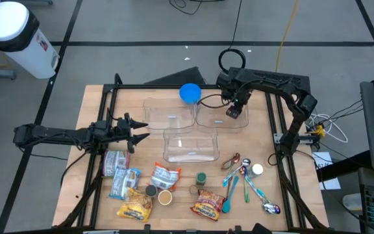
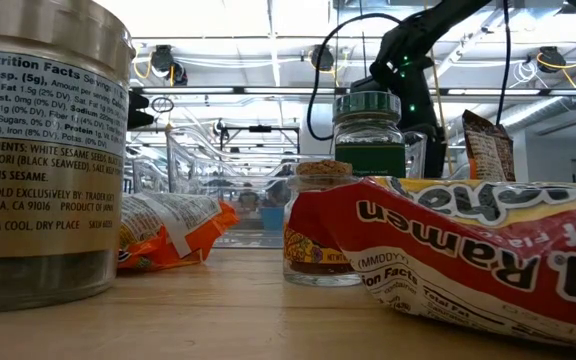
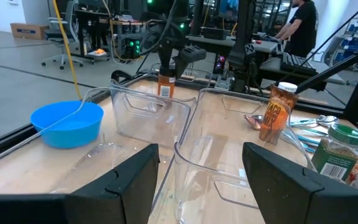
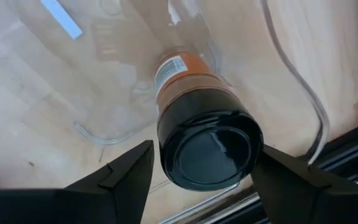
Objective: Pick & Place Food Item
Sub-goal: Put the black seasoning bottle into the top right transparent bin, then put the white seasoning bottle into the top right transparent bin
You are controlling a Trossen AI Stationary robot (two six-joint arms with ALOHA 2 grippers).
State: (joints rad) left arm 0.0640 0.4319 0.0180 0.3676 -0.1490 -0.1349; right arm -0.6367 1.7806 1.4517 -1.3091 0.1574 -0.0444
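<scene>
A spice jar (image 4: 194, 118) with an orange label and black cap stands inside a clear bin (image 1: 223, 116) just right of the table's middle, between the parted fingers of the right gripper (image 1: 234, 112), which do not touch it. The left gripper (image 1: 135, 130) hangs open beside the neighbouring bins.

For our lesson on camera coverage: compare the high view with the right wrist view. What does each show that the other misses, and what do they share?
Only the high view shows the blue bowl, the spoons, the food packets and the waiting left gripper.

Only the right wrist view shows the spice jar with its black lid and barcode label, close up.

Both show the right gripper over the clear bin.
</scene>
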